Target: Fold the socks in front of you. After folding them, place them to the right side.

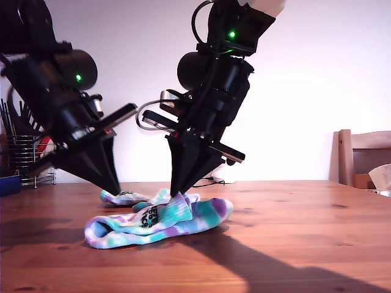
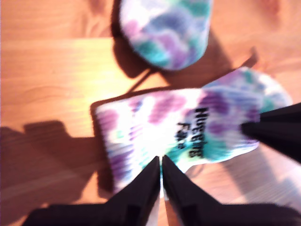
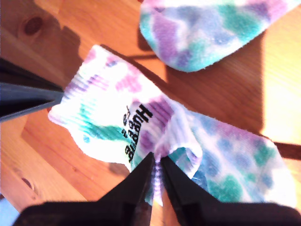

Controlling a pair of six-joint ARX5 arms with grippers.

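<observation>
Two tie-dye socks [image 1: 201, 217] lie bunched together on the wooden table [image 1: 305, 244], left of centre in the exterior view. My first gripper [image 1: 116, 190] [image 2: 161, 162], on the arm at the exterior view's left, is shut on one edge of the lettered cuff [image 2: 155, 127]. My second gripper [image 1: 177, 194] [image 3: 155, 165], on the middle arm, is shut on the same cuff [image 3: 117, 108] where the fabric puckers up. Each wrist view shows the other gripper's fingers [image 2: 273, 129] [image 3: 23, 96] at the cuff's far side. The toe of the other sock [image 2: 164, 33] [image 3: 207, 28] lies just beyond the cuff.
A wire rack [image 1: 27, 155] and a blue object [image 1: 9, 183] stand at the exterior view's far left. A wooden chair [image 1: 360, 152] sits behind the table at the exterior view's right. Bare tabletop stretches from the socks toward the exterior view's right.
</observation>
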